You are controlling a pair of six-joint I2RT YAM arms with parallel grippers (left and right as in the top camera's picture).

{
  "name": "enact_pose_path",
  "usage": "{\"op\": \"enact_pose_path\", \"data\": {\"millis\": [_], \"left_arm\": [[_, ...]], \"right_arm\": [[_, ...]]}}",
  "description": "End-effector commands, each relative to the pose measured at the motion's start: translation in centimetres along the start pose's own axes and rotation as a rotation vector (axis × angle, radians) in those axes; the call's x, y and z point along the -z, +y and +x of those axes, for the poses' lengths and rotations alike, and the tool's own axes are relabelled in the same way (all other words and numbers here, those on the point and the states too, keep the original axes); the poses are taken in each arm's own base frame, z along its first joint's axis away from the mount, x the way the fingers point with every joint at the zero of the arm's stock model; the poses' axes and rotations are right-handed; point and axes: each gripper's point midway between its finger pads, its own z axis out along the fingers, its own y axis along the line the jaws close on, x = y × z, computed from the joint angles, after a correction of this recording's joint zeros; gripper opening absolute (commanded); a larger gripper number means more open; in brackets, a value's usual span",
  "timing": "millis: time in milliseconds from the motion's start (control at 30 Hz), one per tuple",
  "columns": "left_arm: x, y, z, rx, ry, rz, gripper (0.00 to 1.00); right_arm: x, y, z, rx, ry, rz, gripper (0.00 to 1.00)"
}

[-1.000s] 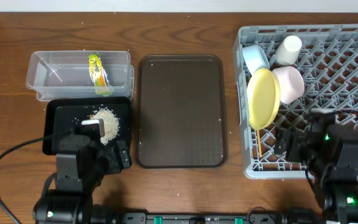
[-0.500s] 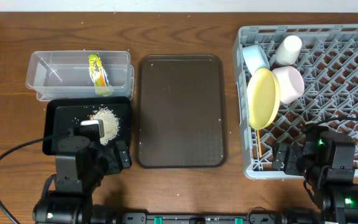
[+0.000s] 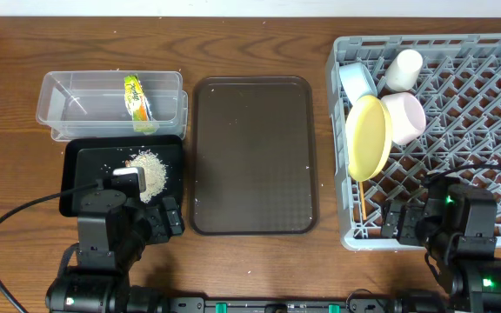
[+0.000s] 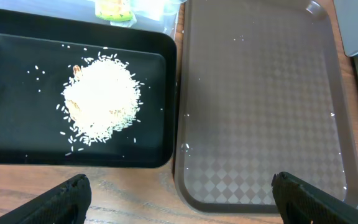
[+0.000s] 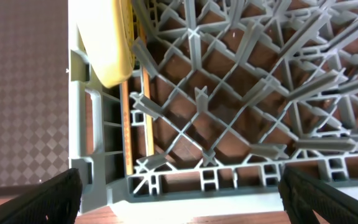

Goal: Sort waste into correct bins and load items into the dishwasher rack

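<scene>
The green-and-yellow wrapper (image 3: 137, 102) lies in the clear tub (image 3: 76, 106). White rice crumbs (image 3: 150, 169) are heaped in the black tray (image 3: 85, 178). They also show in the left wrist view (image 4: 101, 99). The grey rack (image 3: 494, 104) holds the yellow plate (image 3: 368, 137), the light blue bowl (image 3: 353, 83), the white-pinkish bowl (image 3: 404, 117) and the white cup (image 3: 404, 68). The chopsticks (image 5: 125, 124) lie along its front left wall. My left gripper (image 4: 182, 202) is open and empty at the black tray's front edge. My right gripper (image 5: 179, 199) is open and empty over the rack's front rim.
The dark brown serving tray (image 3: 252, 155) lies between the bins and the rack, with a few white specks on it. In the right wrist view the plate (image 5: 107, 43) stands on edge just behind the chopsticks. A black cable (image 3: 16, 222) trails left of the left arm.
My right gripper has drawn back toward the rack's front edge, empty. The left arm has not moved.
</scene>
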Motion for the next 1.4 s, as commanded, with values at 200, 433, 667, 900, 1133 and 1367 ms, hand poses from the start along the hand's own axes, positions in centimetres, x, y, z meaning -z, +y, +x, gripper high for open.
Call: {"op": "enact_pose_path", "data": {"millis": [200,433,667,900,1133,1367], "left_arm": [[-0.1,0.3,0.0,-0.014,-0.006,-0.014,0.96],[-0.1,0.3,0.0,-0.014,-0.006,-0.014,0.96],[-0.1,0.3,0.0,-0.014,-0.006,-0.014,0.96],[-0.1,0.3,0.0,-0.014,-0.006,-0.014,0.96],[-0.1,0.3,0.0,-0.014,-0.006,-0.014,0.96],[-0.1,0.3,0.0,-0.014,-0.006,-0.014,0.96]], "right_arm": [[1.8,0.7,-3.5,0.125,-0.326,-0.024,0.99],[2.3,1.5,-5.4,0.19,-0.664,-0.043,0.99],[1.5,1.6,-6.0,0.187,-0.863,-0.063,0.99],[-2.3,0.6,-4.1,0.176,-0.847,-0.042,0.99],[-2.3,0.8,-4.1,0.182,-0.851,-0.054,0.99],[-2.3,0.8,-4.0,0.182,-0.851,-0.054,0.99]]}}
